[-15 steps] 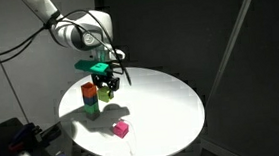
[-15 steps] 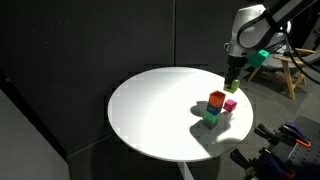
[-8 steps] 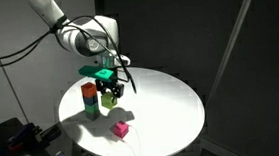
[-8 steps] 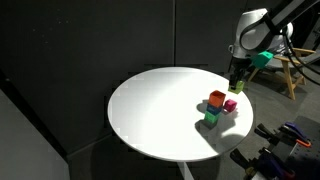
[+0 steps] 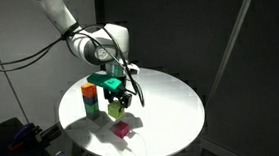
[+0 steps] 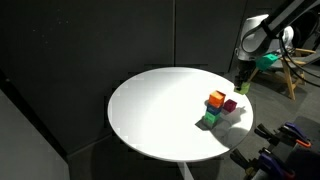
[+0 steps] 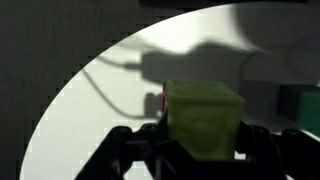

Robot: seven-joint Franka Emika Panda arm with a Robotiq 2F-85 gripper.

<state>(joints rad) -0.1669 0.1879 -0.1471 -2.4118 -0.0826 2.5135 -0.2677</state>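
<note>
My gripper [image 5: 115, 98] is shut on a yellow-green block [image 5: 115, 109] and holds it a little above the round white table [image 5: 167, 106]. In the wrist view the yellow-green block [image 7: 203, 118] fills the space between the dark fingers of the gripper [image 7: 200, 142]. A pink block [image 5: 122, 130] lies on the table just below and in front of the held one. To the side stands a stack, an orange block [image 5: 88, 91] on a blue block on a green block [image 5: 91, 108]. In an exterior view the gripper [image 6: 240, 84] hangs beyond the orange block [image 6: 216, 99] and the pink block [image 6: 230, 104].
The table [image 6: 150, 110] is ringed by dark curtains. Wooden furniture [image 6: 285, 75] stands behind the arm, and clamps sit on a dark stand beside the table. A thin sliver of red [image 7: 163, 100] shows behind the held block.
The gripper has carried the yellow-green block away from the stack, sideways and slightly lower, until it hangs over the pink block. The jaws stayed shut on it.
</note>
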